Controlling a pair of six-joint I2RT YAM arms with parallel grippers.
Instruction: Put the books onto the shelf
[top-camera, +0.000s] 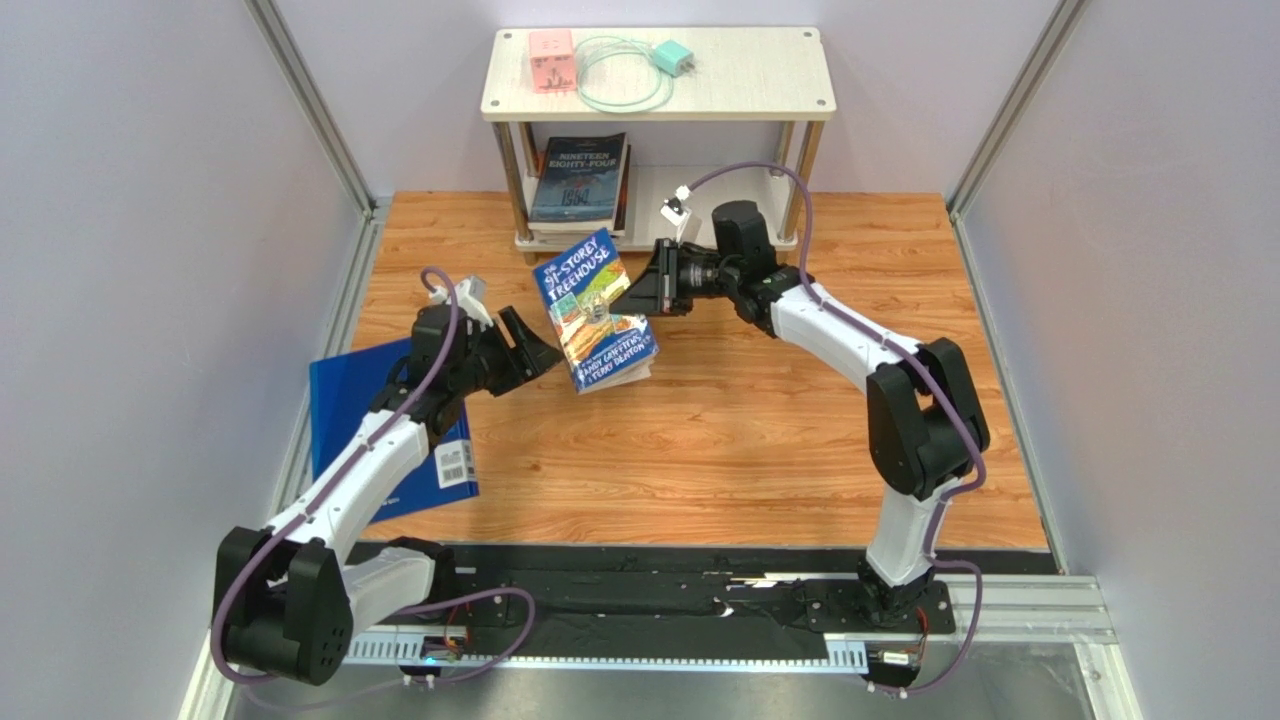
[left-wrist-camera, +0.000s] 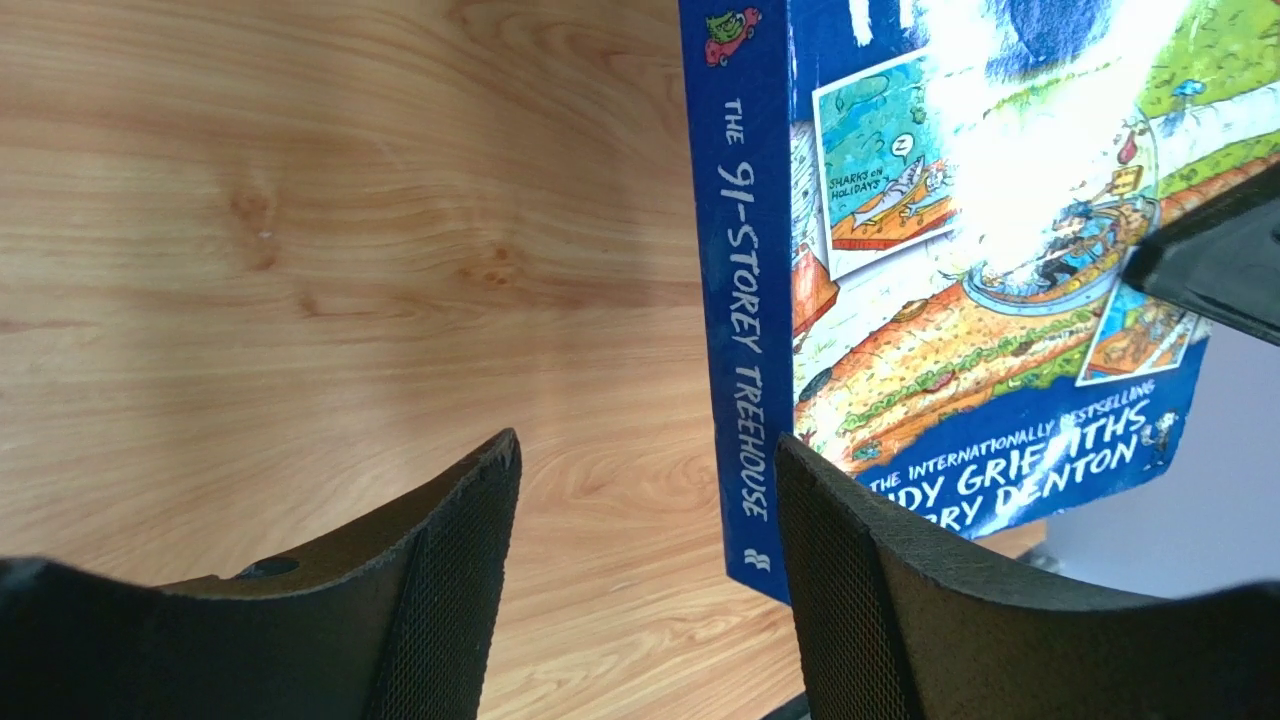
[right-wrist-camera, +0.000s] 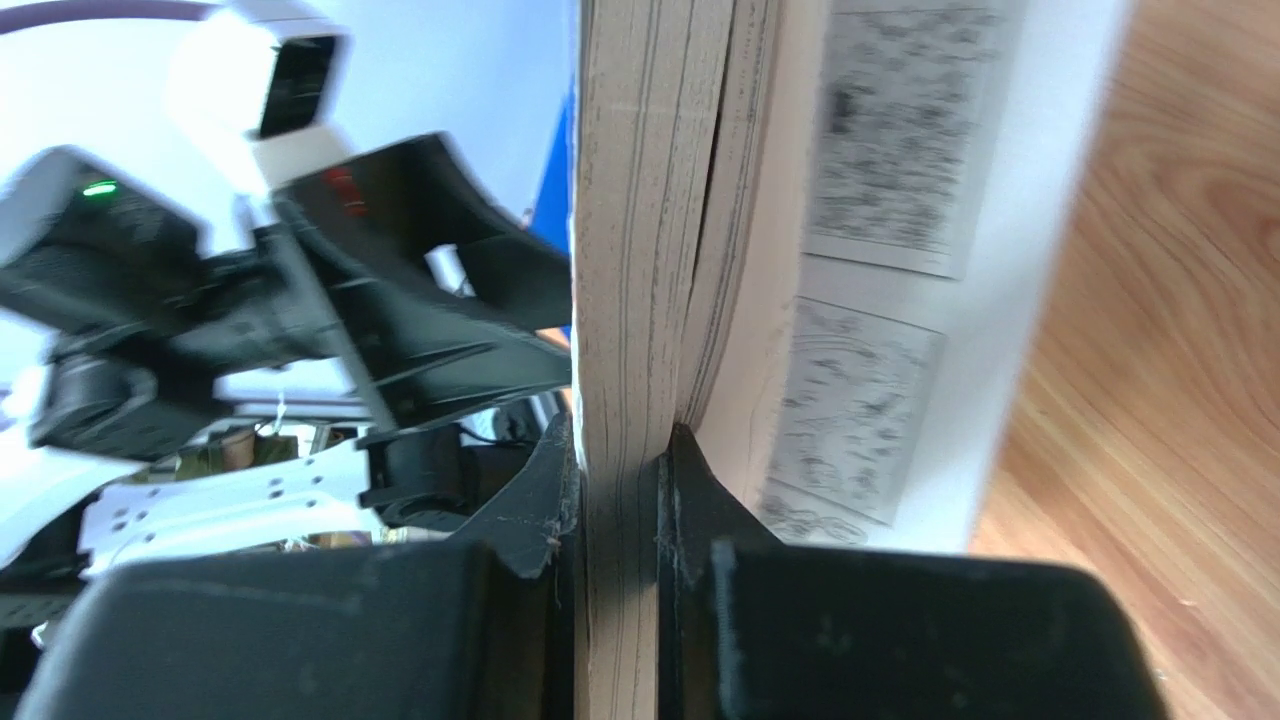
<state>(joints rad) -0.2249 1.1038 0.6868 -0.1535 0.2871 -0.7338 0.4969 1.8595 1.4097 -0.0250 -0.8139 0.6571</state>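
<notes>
Right gripper: your fingers are clamped on the front part of the Treehouse book's page block. The rest of the pages fan loose beside them.
Left gripper: your fingers stand apart with nothing between them. The book's spine is just ahead of the gap, close to one finger; you cannot tell whether it touches.
Treehouse book: it hangs tilted between your two grippers, above the table and in front of the shelf.
Shelf: it stands at the table's far edge.
Lower tier: you have a dark book lying flat on its left side, on top of others.
Top board: a pink adapter, a coiled cable and a teal plug lie there.
Blue book: it lies flat at the table's left edge, partly under your left arm.
</notes>
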